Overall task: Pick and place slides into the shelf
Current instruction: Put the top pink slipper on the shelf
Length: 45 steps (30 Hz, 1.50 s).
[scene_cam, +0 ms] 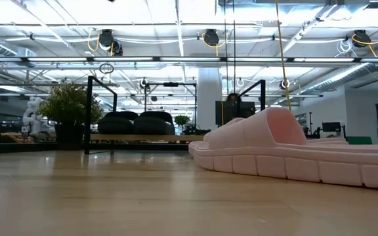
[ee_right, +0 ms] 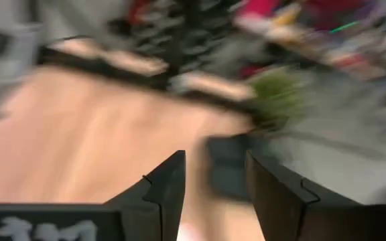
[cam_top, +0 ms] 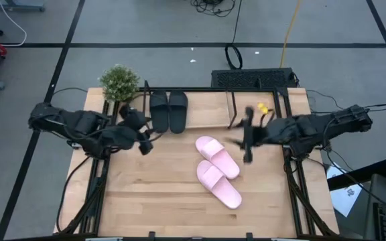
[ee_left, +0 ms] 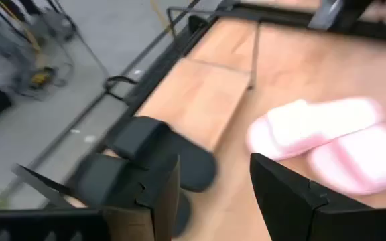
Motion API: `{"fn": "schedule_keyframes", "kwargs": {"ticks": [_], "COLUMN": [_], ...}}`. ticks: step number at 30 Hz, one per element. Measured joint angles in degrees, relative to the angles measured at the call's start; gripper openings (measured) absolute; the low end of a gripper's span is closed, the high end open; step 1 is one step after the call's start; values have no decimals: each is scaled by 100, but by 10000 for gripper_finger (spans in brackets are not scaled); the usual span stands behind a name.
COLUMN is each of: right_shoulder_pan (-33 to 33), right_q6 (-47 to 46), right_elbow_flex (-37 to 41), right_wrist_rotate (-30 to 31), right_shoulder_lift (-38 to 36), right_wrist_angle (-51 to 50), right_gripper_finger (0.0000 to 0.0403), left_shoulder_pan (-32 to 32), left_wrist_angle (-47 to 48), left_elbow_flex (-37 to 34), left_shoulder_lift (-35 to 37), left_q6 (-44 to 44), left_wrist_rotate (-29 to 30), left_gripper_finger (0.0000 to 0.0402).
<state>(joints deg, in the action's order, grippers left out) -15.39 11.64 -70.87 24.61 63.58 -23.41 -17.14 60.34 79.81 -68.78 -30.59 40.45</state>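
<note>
Right gripper (cam_top: 248, 142), fingers apart and empty, hovers just beside the pink slides (cam_top: 218, 171), nearer than the left gripper (cam_top: 141, 134), also parted; slides' long axes run diagonally from the shelf (cam_top: 210, 114).

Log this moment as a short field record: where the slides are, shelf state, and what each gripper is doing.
black slides: side by side on the shelf, left end
pink slides: on the table, mid-right, not shelved
shelf space: right part bare
left gripper: open, empty, beside the black pair
right gripper: open, empty, right of the pink pair
plant: back left corner
</note>
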Motion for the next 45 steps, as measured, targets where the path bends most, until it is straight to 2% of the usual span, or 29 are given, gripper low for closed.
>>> {"fn": "schedule_keyframes", "kwargs": {"ticks": [2,5,14,20,27,45], "right_shoulder_pan": [-68,-154,-173,-78,24,181], "right_q6": [-451,-706,-311,35,289,261], "right_elbow_flex": [0,0,0,0,0,51], "right_wrist_rotate": [-702,-1271,-1438,-1387,-421,-366], "right_shoulder_lift": [196,593,1975,2691,3159,3289], "right_wrist_angle": [-374,-906,-1672,-1713,-1717,-1489], "right_gripper_finger": [146,146,146,146,146,146], "left_shoulder_pan": [-212,-470,-578,-582,-604,-611], "left_wrist_angle": [-20,-7,31,261,462,580], "left_elbow_flex": [2,0,0,0,0,0], "left_shoulder_lift": [91,99,-296,-517,-520,-515], "left_q6": [-293,-455,-465,-711,-1018,-970], "left_wrist_rotate": [28,83,111,-96,-178,-147], "left_gripper_finger": [182,182,182,182,182,182]}}
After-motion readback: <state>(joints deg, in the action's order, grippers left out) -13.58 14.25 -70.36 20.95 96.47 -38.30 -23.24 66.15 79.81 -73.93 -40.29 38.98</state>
